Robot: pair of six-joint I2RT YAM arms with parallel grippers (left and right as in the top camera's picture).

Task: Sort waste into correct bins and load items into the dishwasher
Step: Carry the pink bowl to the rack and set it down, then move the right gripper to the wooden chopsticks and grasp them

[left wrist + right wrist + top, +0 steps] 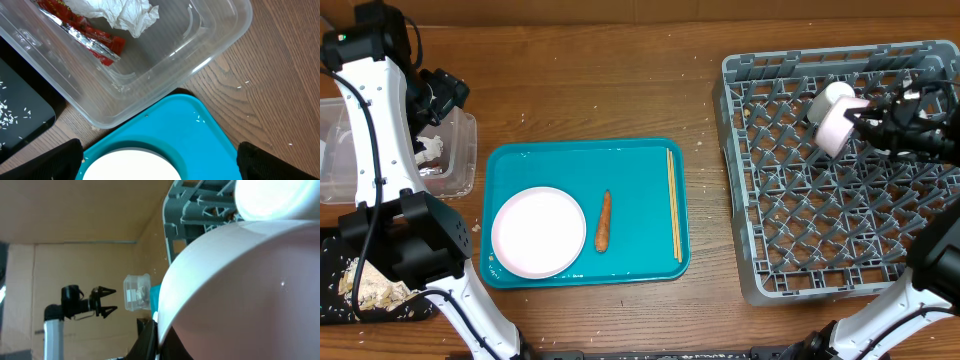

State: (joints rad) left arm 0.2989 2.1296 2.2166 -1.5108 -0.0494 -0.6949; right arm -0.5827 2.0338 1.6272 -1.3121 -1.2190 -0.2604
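My left gripper (444, 95) (160, 167) hangs open above the near end of the clear tub (463, 150) (220, 35), holding nothing. A crumpled white napkin (125, 12) and a red snack wrapper (87, 32) lie in the tub. A white plate (538, 232) (132, 169) and an orange carrot (604, 222) rest on the teal tray (640, 165) (200, 135). Rice scraps (370, 288) lie on the black tray (335, 255) (20, 107). My right gripper (865, 122) (160, 340) is shut on the rim of a white bowl (837, 128) (240, 290), tilted over the grey dish rack (840, 220), beside a white cup (834, 97) (265, 197).
Two wooden chopsticks (673, 205) lie along the teal tray's right side. Bare wood table (600, 90) runs between the tray and the rack. The left arm's base (410, 250) covers part of the black tray.
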